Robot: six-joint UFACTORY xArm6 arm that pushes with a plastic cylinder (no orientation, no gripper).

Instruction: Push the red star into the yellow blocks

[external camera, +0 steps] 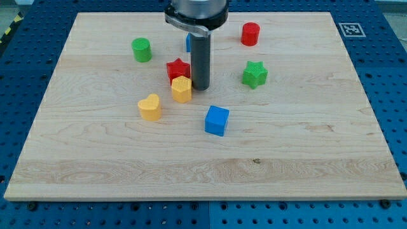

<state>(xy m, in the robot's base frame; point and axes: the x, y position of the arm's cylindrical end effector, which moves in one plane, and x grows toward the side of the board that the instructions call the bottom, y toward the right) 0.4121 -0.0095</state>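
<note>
The red star [177, 68] lies near the board's middle, toward the view's top. It touches the yellow hexagon block [181, 89] just below it. A yellow heart block [150, 107] lies a little lower left, apart from both. My tip [201, 87] rests on the board right beside the yellow hexagon, on its right, and just lower right of the red star. The dark rod rises from there to the arm's head at the view's top.
A green cylinder [141, 49] is at the upper left. A red cylinder [250, 34] is at the upper right. A green star [254, 74] is right of the rod. A blue cube [217, 120] lies below it. A blue block [188, 42] shows partly behind the rod.
</note>
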